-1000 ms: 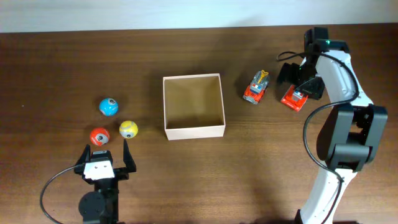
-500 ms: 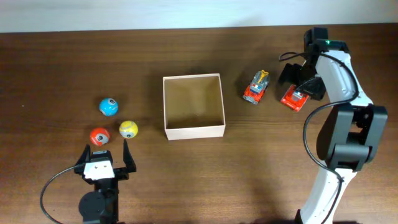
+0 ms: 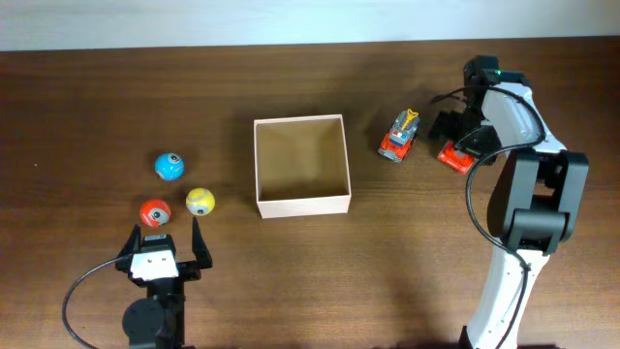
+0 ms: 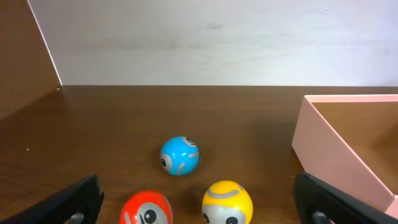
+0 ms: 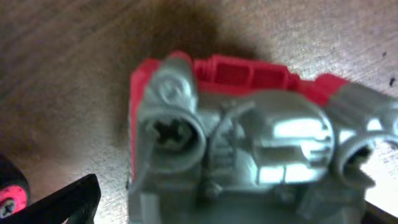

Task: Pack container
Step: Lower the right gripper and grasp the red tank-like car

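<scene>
The container (image 3: pixel 302 205) is a cream-white square box with a tan floor at mid-table, and nothing shows inside it; its pale wall (image 4: pixel 336 149) fills the right of the left wrist view. My left gripper (image 3: pixel 165 234) is open at the front left, just in front of a red ball (image 4: pixel 146 208) and a yellow ball (image 4: pixel 227 202), with a blue ball (image 4: pixel 180 155) farther off. My right gripper (image 3: pixel 463 139) is open and low over a red and silver toy vehicle (image 5: pixel 249 143), its fingers (image 5: pixel 56 202) standing either side of the toy. A second toy truck (image 3: pixel 399 136) lies between that toy and the container.
The three balls (image 3: pixel 169 167) cluster left of the container. A pale wall runs along the table's far edge (image 3: pixel 291 47). The right arm's white body (image 3: pixel 528 204) reaches in from the front right. A cable loops beside the left arm's base (image 3: pixel 77 291).
My right gripper has shifted a little down over the red toy, turning slightly. The left arm, balls and container have not moved.
</scene>
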Robot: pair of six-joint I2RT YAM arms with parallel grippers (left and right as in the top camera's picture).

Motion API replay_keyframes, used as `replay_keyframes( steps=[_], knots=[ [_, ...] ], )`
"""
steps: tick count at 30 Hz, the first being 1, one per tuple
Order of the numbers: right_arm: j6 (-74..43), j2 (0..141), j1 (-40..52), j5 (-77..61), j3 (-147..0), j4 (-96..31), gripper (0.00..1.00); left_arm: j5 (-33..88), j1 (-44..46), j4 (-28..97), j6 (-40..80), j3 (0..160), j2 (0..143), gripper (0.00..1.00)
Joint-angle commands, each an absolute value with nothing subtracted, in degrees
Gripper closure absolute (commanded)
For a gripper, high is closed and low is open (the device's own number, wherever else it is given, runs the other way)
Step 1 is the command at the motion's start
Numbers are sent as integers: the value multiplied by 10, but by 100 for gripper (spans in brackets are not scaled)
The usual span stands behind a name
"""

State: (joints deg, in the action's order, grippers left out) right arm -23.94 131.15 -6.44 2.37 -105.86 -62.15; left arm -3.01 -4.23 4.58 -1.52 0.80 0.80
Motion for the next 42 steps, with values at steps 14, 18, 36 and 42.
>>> replay_keyframes(
  steps=[14,18,36,42],
  knots=[
    [-245,1318,-68,35,-992,-565,12,-23,-46,46,-24,5,3,1],
    [-243,1318,-69,35,-981,-556,22,-23,-46,46,-24,5,3,1],
    [-194,1317,-69,28,-1003,-569,48,-23,-46,46,-24,5,3,1],
    [-158,1317,-68,3,-1069,-628,47,-23,-46,46,-24,5,3,1]
  ],
)
